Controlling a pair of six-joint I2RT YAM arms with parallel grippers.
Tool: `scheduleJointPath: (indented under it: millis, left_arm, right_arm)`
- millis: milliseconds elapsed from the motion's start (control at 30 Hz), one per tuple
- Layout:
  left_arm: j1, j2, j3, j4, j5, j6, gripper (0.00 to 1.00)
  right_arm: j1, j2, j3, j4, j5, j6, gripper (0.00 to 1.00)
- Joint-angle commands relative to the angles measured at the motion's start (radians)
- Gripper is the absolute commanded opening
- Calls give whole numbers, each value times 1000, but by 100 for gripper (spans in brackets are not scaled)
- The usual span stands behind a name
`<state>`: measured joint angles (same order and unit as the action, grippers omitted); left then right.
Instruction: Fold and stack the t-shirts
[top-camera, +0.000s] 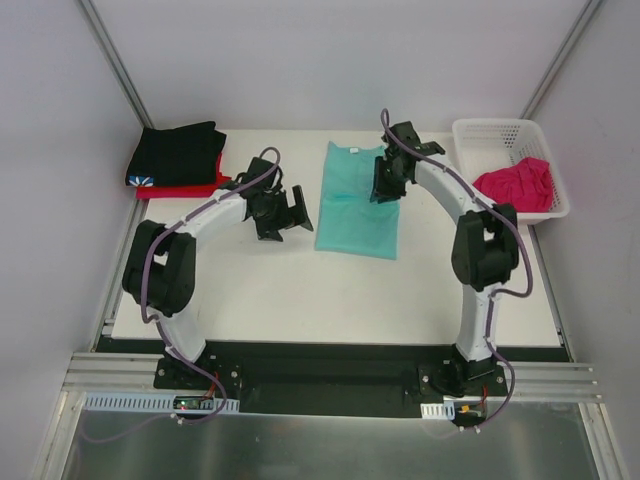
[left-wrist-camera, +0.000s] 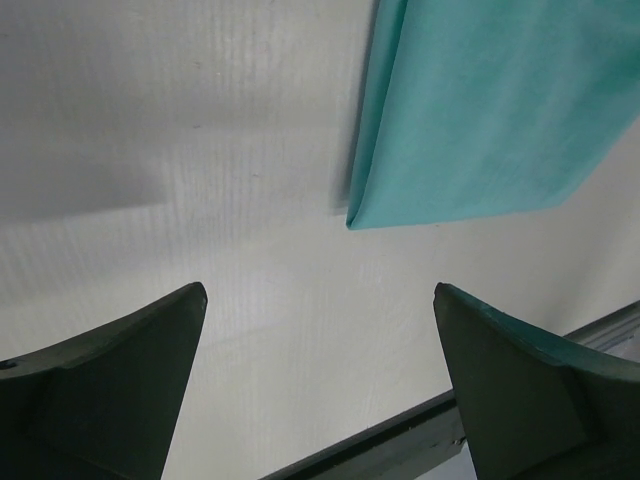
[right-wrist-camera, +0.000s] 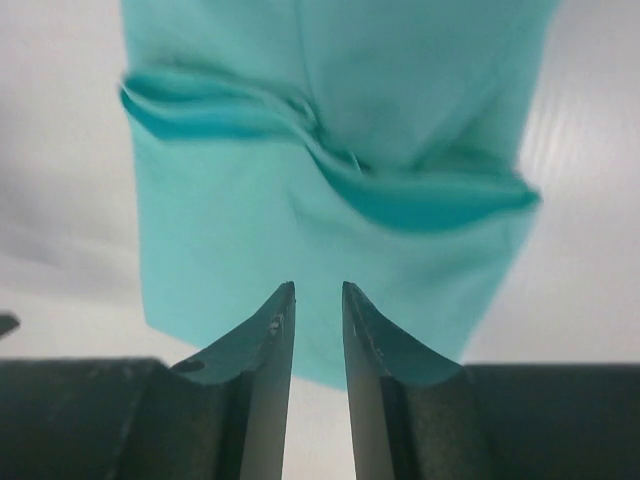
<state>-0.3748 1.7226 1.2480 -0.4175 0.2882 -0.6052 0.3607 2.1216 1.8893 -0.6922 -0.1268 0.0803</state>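
Note:
A teal-green t-shirt lies folded into a long strip at the table's back middle, with a crease across it in the right wrist view. Its near corner shows in the left wrist view. My right gripper hovers over the strip's far right part. Its fingers stand a little apart, open, with nothing between them. My left gripper is wide open over bare table just left of the teal shirt. A folded black t-shirt rests on a red one at the back left. A magenta-pink t-shirt lies crumpled in the basket.
A white lattice basket stands at the back right corner. Grey walls close in the table on both sides and behind. A black rail runs along the table's near edge.

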Motion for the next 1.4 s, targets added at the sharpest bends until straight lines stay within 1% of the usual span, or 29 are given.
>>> scheduleJointPath:
  millis: [0, 33, 67, 100, 133, 267, 367, 433, 500, 600, 767, 1033, 1267, 1367]
  left_arm:
    - [-18, 80, 24, 121, 115, 24, 96]
    - [-21, 100, 25, 135, 117, 19, 95]
    - [-24, 110, 22, 170, 121, 16, 91]
    - [-24, 121, 24, 183, 134, 9, 90]
    - [-24, 140, 25, 190, 138, 2, 89]
    - [-30, 158, 33, 227, 146, -18, 87]
    - [-32, 166, 33, 246, 150, -27, 84]
    - [-32, 173, 31, 258, 151, -31, 83]
    - [-33, 187, 33, 267, 155, -36, 81]
    - [-35, 209, 34, 276, 164, -44, 80]
    - [-45, 233, 41, 296, 167, -60, 77]
    - [-67, 281, 53, 319, 164, -88, 75]
    - [-78, 298, 34, 345, 157, -114, 72]
    - [-79, 302, 18, 361, 152, -125, 64]
  right_arm:
    - [-19, -259, -300, 28, 47, 41, 29]
    - [-23, -334, -359, 43, 47, 48, 29]
    - [-26, -365, -408, 77, 46, 53, 29]
    - [-37, -397, -494, 91, 53, 64, 29]
    - [-43, -446, -525, 101, 58, 65, 29]
    - [-81, -500, -624, 125, 49, 69, 30]
    - [-92, -505, -676, 144, 21, 72, 34]
    - [-94, -505, -715, 166, 18, 75, 39]
    - [-98, -503, -739, 183, 7, 78, 43]
    - [-111, -489, -768, 207, -16, 82, 45]
    - [-123, -480, -800, 249, -42, 88, 45]
    - [-132, -453, -835, 293, -69, 98, 45]
    - [-132, -424, -875, 339, -99, 115, 42]
    - [-132, -420, -886, 352, -102, 115, 42]
